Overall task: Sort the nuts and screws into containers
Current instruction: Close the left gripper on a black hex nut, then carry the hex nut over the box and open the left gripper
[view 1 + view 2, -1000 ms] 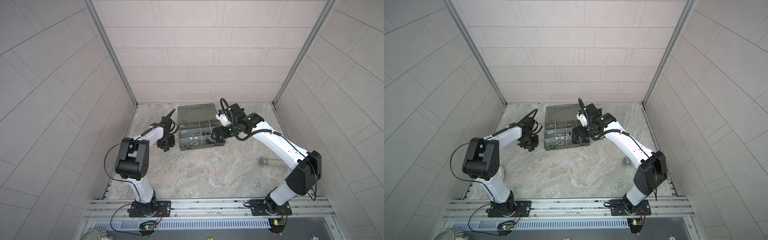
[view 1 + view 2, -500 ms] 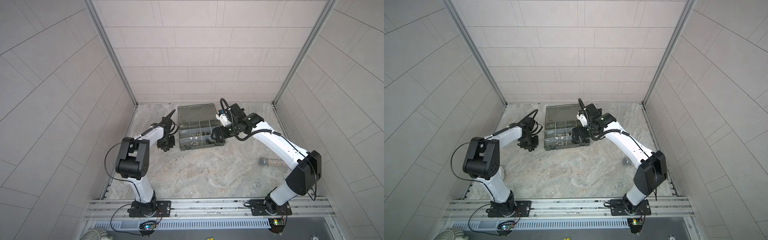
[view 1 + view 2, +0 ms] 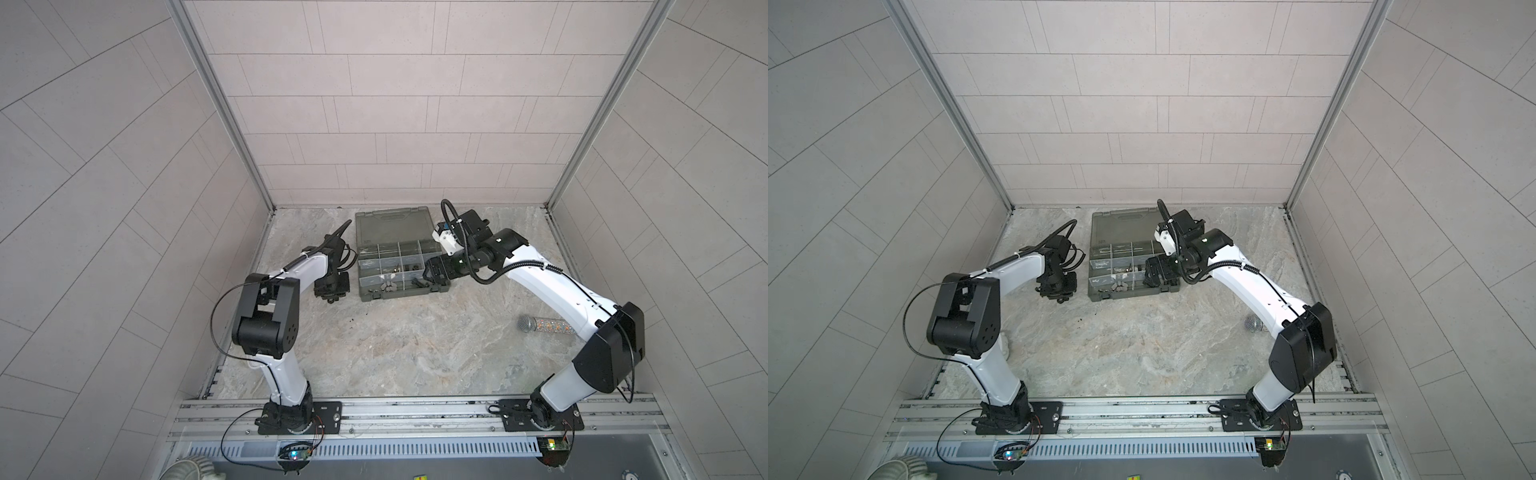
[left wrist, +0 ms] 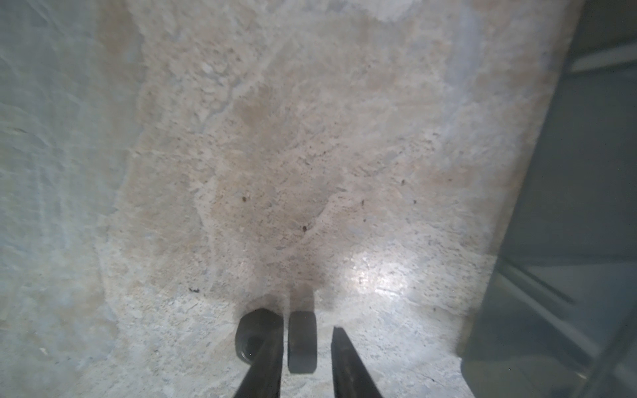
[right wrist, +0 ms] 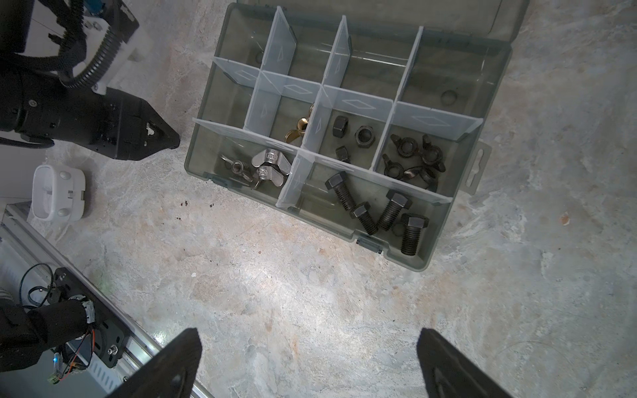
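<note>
**Left claw** (image 4: pixel 306 324): I have it down at the surface (image 4: pixel 310 155), just beside the left wall of the organizer case (image 3: pixel 399 291). My jaws stand a narrow way apart. One black hex nut (image 4: pixel 302 351) stands on edge between them. One finger (image 4: pixel 265 365) lies against this nut or very close to it; I cannot tell which. The other finger is clear of the nut, with a visible gap, so I have no grip on it. A second hex nut (image 4: pixel 249 336) lies flat on the surface outside the jaws, partly covered by the nearer finger.

**Right claw** (image 5: pixel 310 361): My jaws are spread to their full width with nothing between them. I hold this claw raised near the right end of the case.

**Case contents, right wrist view:**
- Four black screws (image 5: pixel 379 210) lie in a front corner compartment.
- Loose hex nuts (image 5: pixel 348 134) lie in the compartment behind it.
- Black wing nuts (image 5: pixel 413 158) lie beside those.
- Silvery wing nuts (image 5: pixel 262 165) lie in the other front compartment.

The lid is open.
</note>
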Robot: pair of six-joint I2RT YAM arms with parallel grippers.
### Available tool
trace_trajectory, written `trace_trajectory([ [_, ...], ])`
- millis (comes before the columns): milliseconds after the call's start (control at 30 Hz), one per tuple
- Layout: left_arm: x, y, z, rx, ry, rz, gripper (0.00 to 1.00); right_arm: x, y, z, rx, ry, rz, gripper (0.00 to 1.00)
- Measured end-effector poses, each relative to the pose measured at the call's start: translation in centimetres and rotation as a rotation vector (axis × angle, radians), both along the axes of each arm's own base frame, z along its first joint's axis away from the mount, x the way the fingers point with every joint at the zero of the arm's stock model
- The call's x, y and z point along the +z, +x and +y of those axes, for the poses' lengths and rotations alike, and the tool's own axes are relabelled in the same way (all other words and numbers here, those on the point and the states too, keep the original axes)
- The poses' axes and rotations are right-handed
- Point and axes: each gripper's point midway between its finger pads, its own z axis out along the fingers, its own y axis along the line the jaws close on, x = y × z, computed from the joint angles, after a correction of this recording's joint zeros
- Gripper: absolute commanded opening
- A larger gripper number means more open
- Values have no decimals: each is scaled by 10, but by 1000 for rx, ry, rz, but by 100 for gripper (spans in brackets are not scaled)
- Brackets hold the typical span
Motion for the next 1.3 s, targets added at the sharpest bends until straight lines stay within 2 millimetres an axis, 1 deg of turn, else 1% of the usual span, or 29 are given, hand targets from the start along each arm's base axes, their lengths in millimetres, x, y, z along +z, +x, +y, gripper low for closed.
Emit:
trace_trajectory([
  [67, 0, 0, 0, 0, 2, 1, 18, 1, 0, -1, -1, 1, -4, 99],
  [200, -1, 1, 0, 3, 4, 3, 17, 1, -2, -4, -5, -2, -5, 99],
  [300, -2, 2, 0, 4, 4, 10, 12, 1, -1, -6, -9, -1, -7, 99],
  [533, 0, 1, -1, 3, -1, 26, 11, 3, -1, -13, -21, 0, -13, 99],
  [633, 9, 4, -6, -7, -4, 28, 11, 5, 0, -16, -27, 3, -18, 99],
  [733, 26, 17, -14, -24, -9, -4, 11, 6, 1, -19, -33, 5, -21, 99],
  [833, 49, 32, -29, -55, -19, -58, 12, 5, -1, -23, -38, 4, -18, 99],
  [933, 75, 49, -52, -94, -34, -118, 12, 3, -3, -29, -48, 4, -14, 99],
  [1000, 90, 63, -72, -123, -52, -161, 12, 3, -5, -35, -57, 4, -13, 99],
  [1033, 95, 68, -82, -139, -63, -176, 12, 3, -5, -38, -61, 4, -16, 99],
  [1133, 100, 79, -114, -188, -104, -193, 12, 7, -6, -46, -78, 7, -27, 99],
  [1233, 92, 86, -145, -231, -134, -181, 12, 12, -6, -53, -91, 11, -39, 99],
  [1300, 86, 87, -164, -256, -151, -164, 12, 14, -9, -57, -96, 10, -40, 99],
])
